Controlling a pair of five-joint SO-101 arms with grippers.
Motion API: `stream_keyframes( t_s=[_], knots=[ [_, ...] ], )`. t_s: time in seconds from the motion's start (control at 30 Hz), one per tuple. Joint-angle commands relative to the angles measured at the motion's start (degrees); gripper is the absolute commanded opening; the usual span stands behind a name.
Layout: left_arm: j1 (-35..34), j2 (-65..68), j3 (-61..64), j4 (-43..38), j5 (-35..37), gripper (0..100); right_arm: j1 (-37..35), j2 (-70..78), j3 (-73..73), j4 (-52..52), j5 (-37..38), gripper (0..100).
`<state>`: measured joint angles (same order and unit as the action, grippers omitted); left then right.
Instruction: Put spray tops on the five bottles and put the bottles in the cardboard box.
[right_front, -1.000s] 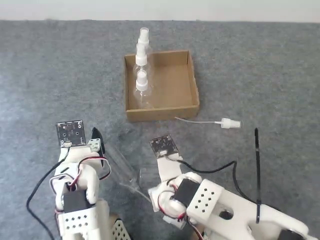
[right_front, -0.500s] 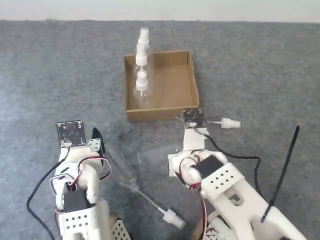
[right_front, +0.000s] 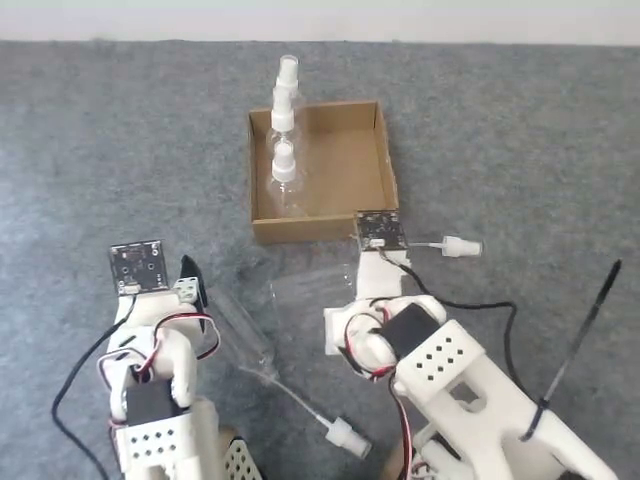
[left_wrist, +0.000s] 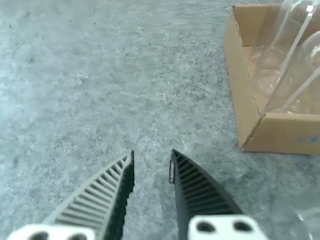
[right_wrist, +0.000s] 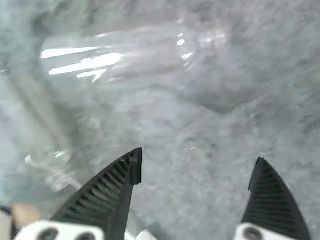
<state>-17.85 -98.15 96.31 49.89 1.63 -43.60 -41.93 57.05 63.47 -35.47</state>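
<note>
from above, the square brown cardboard box (right_front: 320, 228) sits toward the far edge of the grey carpeted surface (right_front: 520, 130). three clear plastic bottles with white spray tops (right_front: 284, 170) stand along its left wall, and a loose white spray top (right_front: 461, 246) lies off its near right corner. left wrist: the left gripper (left_wrist: 151, 162) is released, jaws narrowly parted over the carpet. right wrist: the right gripper (right_wrist: 199, 160) gapes wide, grasping nothing, with a clear plastic bottle lying on its side (right_wrist: 135, 52) just ahead.

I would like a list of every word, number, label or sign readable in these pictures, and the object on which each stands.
No text is readable anywhere.
cardboard box: small blue mark on its outer wall, too blurred to read.
circuit boards on the two wrists: any print too small to read.
bottles in the box: clear, no label seen.
</note>
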Motion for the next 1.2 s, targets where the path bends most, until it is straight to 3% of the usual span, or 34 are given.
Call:
stream_keyframes(
  t_s=[0.0, 0.47, 1.17],
  knots=[
    [-0.2, -0.8, -0.5, -1.6, -0.3, 11, -3.5, -1.6, -7.6, 2.0, -3.3, 30.8],
    [-0.2, -0.8, -0.5, -1.6, -0.3, 11, -6.4, -0.1, -18.7, 2.0, -9.7, 30.8],
    [-0.1, -0.8, -0.5, -1.6, -0.3, 11, -4.9, 30.4, -37.6, 2.3, -21.2, 31.0]
  ],
)
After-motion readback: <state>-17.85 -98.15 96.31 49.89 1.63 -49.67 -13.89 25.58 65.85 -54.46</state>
